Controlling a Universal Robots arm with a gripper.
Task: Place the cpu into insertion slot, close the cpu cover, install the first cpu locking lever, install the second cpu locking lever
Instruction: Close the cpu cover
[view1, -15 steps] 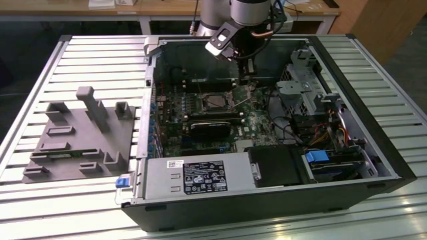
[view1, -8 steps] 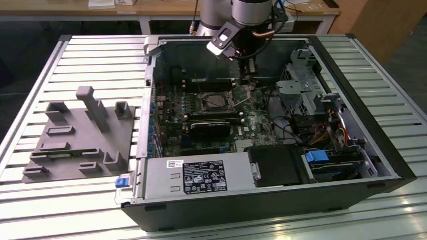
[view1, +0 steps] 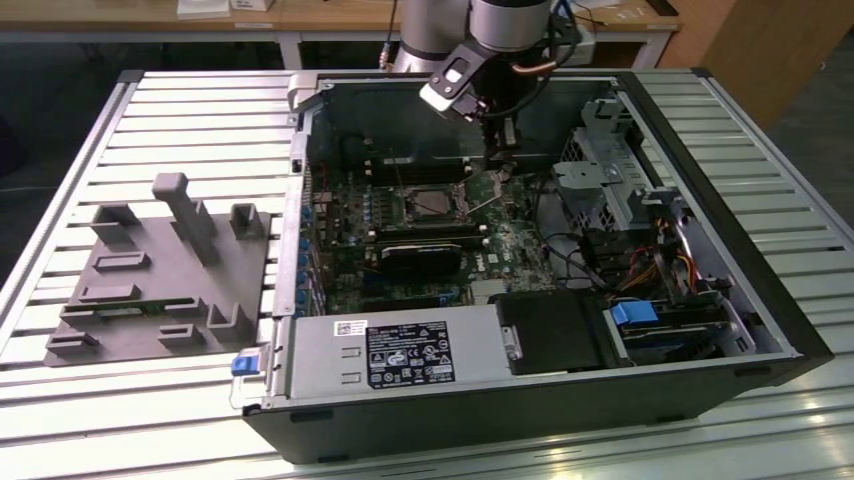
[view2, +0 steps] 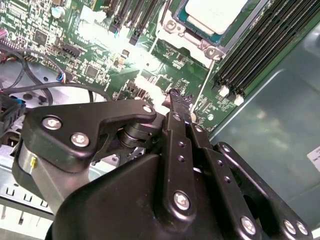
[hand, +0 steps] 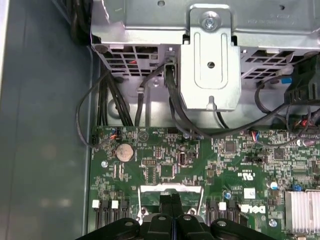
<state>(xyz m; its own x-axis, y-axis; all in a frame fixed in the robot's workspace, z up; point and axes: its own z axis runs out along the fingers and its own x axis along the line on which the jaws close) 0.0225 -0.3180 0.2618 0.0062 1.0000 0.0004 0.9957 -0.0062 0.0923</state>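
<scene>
Exterior view: an open case (view1: 534, 425) lies on the slatted worktop (view1: 160, 120), holding a motherboard (view1: 514, 245), a power supply (view1: 387, 355) at six o'clock and a drive cage (view1: 607, 165) at two. The pincer (view1: 501, 150) hangs inside, between one and two o'clock of the slot (view1: 424, 203), clenched with nothing seen between its fingers. In the second wrist view the cpu (view2: 216, 14) lies in the slot, with the cover (view2: 175, 30) framing its pale face. A grey fixture (view1: 160, 270) sits at nine o'clock of the case.

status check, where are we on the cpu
gripper shut. cpu seated, cpu cover down over it. locking lever beside gripper, nothing blocking.
</scene>
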